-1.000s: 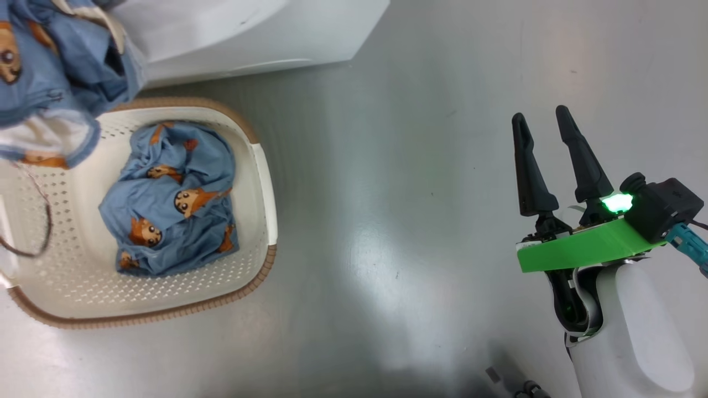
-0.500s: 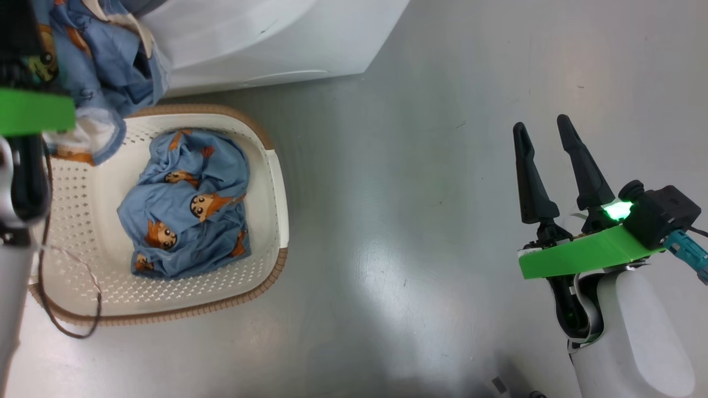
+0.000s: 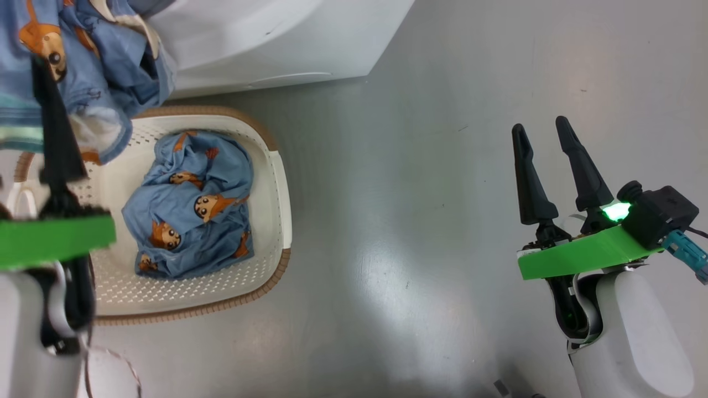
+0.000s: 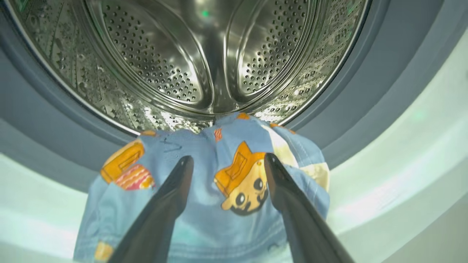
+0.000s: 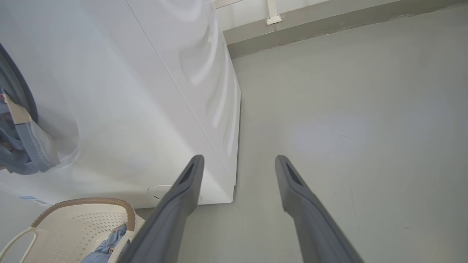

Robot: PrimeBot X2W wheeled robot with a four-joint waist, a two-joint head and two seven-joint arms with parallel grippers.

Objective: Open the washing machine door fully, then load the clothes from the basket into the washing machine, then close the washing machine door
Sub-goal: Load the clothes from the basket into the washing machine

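Blue bear-print clothes (image 3: 188,204) lie crumpled in the basket (image 3: 276,188).

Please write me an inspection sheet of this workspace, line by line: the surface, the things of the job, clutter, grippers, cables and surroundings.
Surface: grey glossy floor, bare, with light reflections.
Job's things: basket on the floor in front of the washing machine; crumpled garment lying inside the basket; draped garment hanging over the lip of the steel drum, not fully inside.
Clutter: nothing seen.
Grippers: left gripper open, fingers apart in front of the draped garment; right gripper open above bare floor, holding nothing.
Cables: teal cable at the right wrist.
Surroundings: wall base beyond the machine.
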